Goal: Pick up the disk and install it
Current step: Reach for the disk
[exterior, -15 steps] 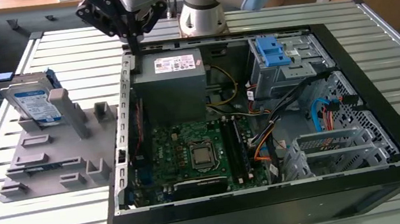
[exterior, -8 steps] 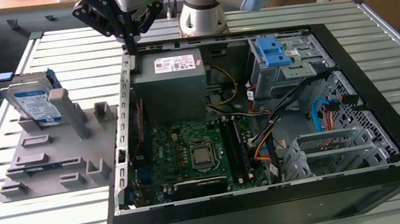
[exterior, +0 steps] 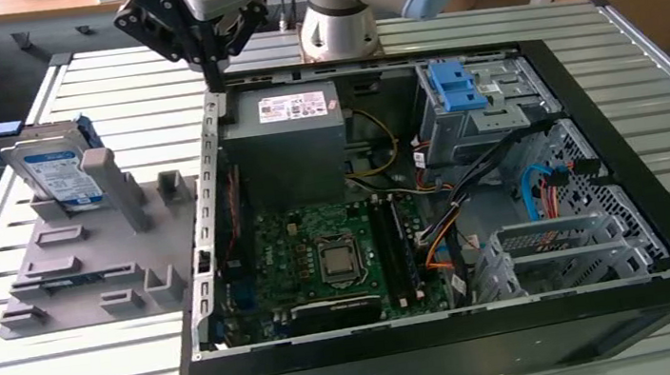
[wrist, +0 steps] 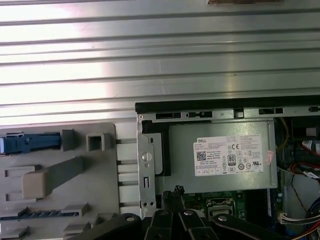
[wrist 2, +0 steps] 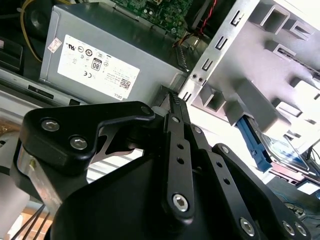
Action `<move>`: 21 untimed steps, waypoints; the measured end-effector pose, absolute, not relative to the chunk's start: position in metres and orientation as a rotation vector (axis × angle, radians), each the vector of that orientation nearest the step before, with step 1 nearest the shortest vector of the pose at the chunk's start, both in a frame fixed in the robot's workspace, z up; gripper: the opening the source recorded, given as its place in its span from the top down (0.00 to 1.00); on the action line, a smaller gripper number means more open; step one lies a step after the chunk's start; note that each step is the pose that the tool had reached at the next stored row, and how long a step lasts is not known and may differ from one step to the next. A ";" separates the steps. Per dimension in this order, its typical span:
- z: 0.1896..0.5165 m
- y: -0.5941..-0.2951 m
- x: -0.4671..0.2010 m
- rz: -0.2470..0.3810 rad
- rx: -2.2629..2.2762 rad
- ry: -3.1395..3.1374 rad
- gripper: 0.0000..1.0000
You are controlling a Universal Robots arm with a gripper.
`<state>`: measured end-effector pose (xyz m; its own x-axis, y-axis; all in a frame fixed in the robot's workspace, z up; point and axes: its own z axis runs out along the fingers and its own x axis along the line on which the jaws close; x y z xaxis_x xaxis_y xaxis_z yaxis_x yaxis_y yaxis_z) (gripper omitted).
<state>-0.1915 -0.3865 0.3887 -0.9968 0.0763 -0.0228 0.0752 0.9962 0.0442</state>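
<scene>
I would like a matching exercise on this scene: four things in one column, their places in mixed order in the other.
1. disk
2. power supply box
3. blue latch bracket
4. tool

a. atop the metal drive cage
b. near the case's corner, holding nothing
c. upright in the grey holder outside the case
d. inside the case

Pairs: 1-c, 2-d, 3-a, 4-b

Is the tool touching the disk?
Apart. In the exterior view the tool hangs by a corner of the case, while the disk stands in a grey holder far off.
</scene>
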 end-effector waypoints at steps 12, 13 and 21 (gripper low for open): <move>0.388 -0.385 -0.200 0.068 0.118 3.114 0.89; 0.388 -0.385 -0.201 0.068 0.118 3.114 0.89; 0.387 -0.384 -0.206 0.068 0.118 3.114 0.89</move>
<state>-0.2061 -0.3837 0.3873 -0.9968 0.0763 -0.0228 0.0752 0.9962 0.0443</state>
